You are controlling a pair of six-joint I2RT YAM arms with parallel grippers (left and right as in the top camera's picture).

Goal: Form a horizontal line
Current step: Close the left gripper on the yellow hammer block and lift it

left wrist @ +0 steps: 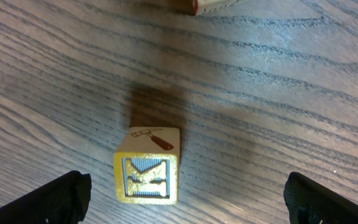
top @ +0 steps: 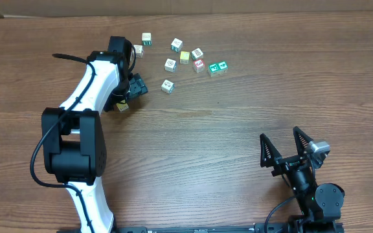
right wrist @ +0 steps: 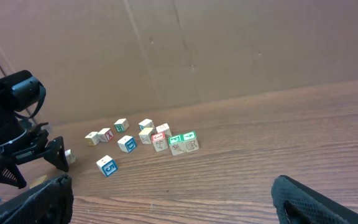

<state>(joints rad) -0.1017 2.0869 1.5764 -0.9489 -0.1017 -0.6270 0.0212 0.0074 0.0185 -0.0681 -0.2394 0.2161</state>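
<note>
No row of cubes shows; the small picture cubes lie scattered at the back of the table. My left gripper point(top: 125, 98) is open and hangs over a yellow cube point(top: 122, 107). In the left wrist view that yellow cube point(left wrist: 146, 168) stands on the wood between the open fingers point(left wrist: 185, 202), nearer the left finger and touching neither. Whitish cubes point(top: 167, 85) point(top: 170, 64) point(top: 176, 44) lie to the right, with another yellow cube point(top: 184, 57). My right gripper point(top: 291, 150) is open and empty near the front right, far from the cubes point(right wrist: 107, 165).
Two green cubes point(top: 218, 67) and a red cube point(top: 199, 65) sit at the right end of the cluster. Two more whitish cubes point(top: 146, 39) point(top: 138, 50) lie by the left arm's wrist. A cardboard wall point(right wrist: 229, 50) backs the table.
</note>
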